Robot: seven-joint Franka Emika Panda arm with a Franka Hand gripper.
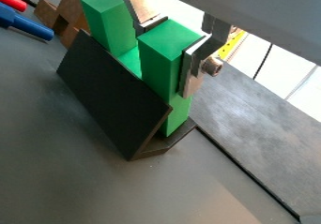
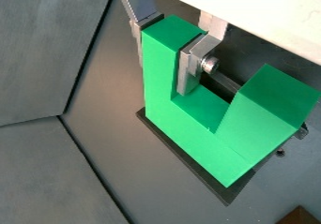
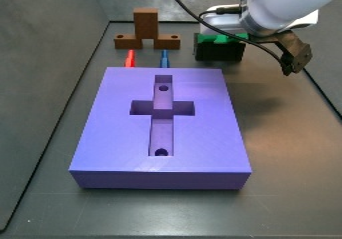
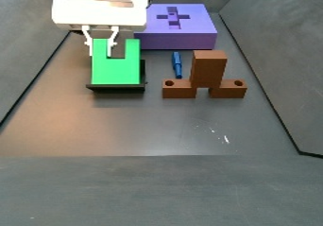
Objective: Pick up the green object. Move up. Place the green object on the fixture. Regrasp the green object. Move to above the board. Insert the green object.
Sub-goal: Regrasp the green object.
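Gripper (image 4: 106,46), on the white arm, hangs at the far end of the floor, its flat silver fingers (image 2: 191,64) pinching one prong of the bright green blocky U-shaped piece (image 4: 116,69). That green piece leans on the dark L-shaped fixture (image 1: 119,106), prongs pointing up toward the gripper. Just beside it lie a small blue peg (image 4: 178,61) and a red peg (image 3: 128,56). A brown upside-down-T-shaped wooden stand (image 4: 202,77) comes next. Behind them sits the large purple-blue rectangular board (image 3: 163,123) with its cross-shaped recess.
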